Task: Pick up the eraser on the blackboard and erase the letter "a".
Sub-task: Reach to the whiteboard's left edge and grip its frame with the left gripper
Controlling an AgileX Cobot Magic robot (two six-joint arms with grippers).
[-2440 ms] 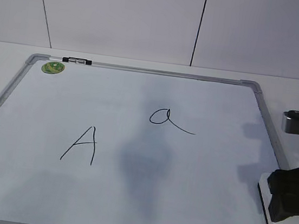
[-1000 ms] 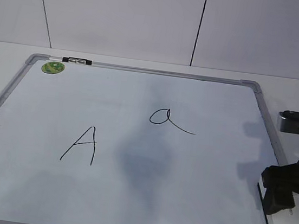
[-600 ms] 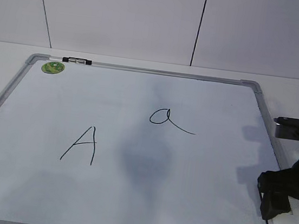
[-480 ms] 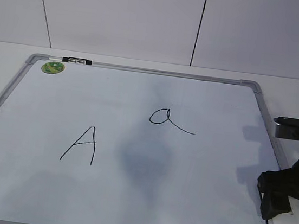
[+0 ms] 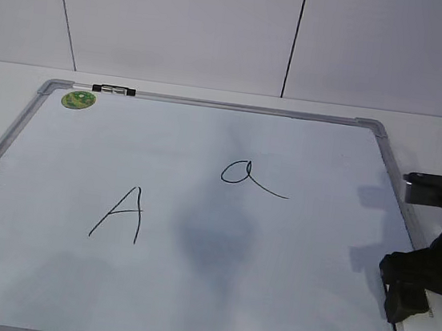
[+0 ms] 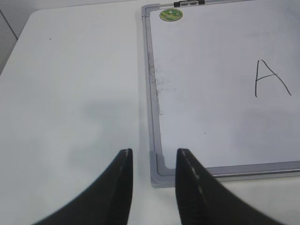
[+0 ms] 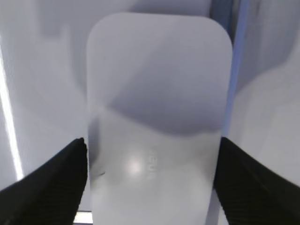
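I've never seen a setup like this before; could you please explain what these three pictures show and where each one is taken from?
This is a robot with two arms, each ending in a two-fingered gripper. The wide picture looks down at a slant on a whiteboard lying on a white table. On it are a cursive letter "a", a capital "A" and a green sticker. The other two pictures come from cameras on the arms' wrists. The left gripper hovers open over the board's corner, holding nothing. The right gripper has a finger at each side of the white eraser; whether it grips yet is unclear.
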